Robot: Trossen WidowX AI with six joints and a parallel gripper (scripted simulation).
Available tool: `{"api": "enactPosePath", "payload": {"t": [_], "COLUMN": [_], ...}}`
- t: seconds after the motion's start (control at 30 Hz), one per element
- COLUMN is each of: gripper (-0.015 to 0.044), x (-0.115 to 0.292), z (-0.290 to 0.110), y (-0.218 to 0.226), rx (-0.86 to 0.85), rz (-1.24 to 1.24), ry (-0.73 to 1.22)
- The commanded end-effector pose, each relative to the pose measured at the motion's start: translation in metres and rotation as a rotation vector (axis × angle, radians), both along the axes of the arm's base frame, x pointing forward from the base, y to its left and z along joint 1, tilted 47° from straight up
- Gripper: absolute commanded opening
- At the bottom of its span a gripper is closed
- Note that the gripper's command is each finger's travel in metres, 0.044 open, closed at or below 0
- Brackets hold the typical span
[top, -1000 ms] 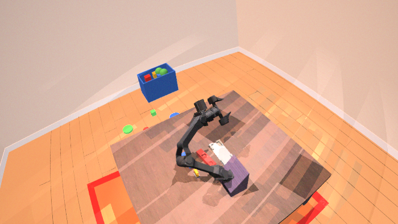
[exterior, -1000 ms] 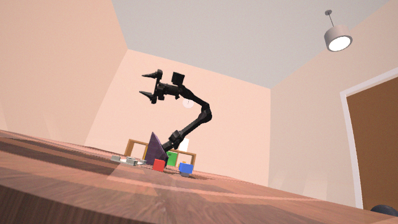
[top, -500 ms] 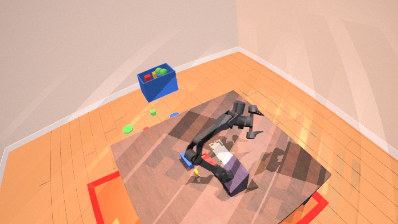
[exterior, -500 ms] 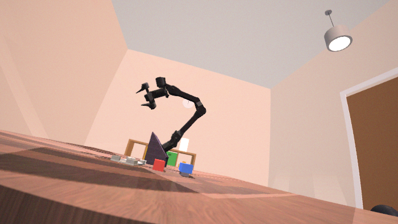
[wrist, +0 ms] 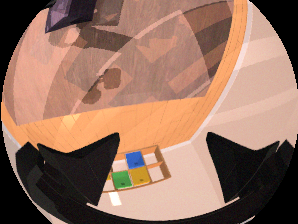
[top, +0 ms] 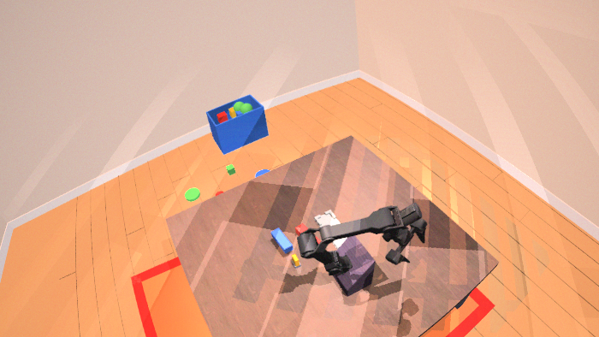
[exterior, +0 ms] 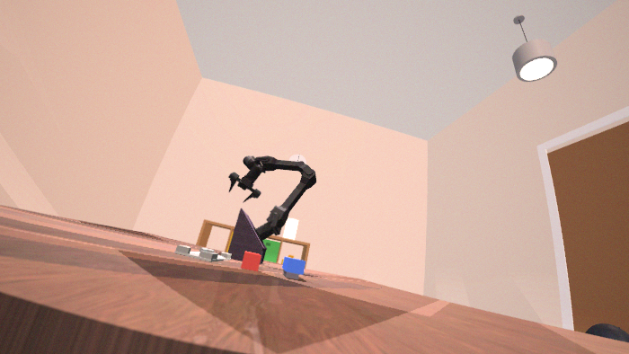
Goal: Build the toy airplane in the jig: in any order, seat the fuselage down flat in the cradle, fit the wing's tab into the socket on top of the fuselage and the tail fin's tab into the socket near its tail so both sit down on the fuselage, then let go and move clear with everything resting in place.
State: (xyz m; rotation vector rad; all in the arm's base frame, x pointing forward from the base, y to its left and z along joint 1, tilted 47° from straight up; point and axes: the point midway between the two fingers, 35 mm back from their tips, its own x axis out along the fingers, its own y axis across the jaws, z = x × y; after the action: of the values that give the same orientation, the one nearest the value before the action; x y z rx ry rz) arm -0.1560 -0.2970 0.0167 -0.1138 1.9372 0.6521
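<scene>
Smooth wood-grain table (top: 257,295)

Open air is being left around the raised gripper (top: 404,239); the purple block (top: 357,267) is standing below, left.

No readable text

No letters, numbers, labels, brands or signs can be read in any of the three views; the blocks, the bin and the arm are seen with plain surfaces only.
</scene>
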Motion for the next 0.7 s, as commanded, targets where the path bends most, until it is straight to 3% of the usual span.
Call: {"api": "enactPosePath", "payload": {"t": [0.0,0.33,0.57,0.67], "gripper": [0.0440,0.0440,0.0440,0.0440], "x": [-0.053,-0.124,-0.123,-0.100], "z": [-0.005,-0.007,-0.007,-0.010], "y": [0.050,0.192,0.192,0.158], "rx": [0.166,0.501,0.502,0.438], "rz": [-0.103,-0.329,-0.331,-0.314], "ry": [-0.020,-0.227,-0.231,-0.208]}}
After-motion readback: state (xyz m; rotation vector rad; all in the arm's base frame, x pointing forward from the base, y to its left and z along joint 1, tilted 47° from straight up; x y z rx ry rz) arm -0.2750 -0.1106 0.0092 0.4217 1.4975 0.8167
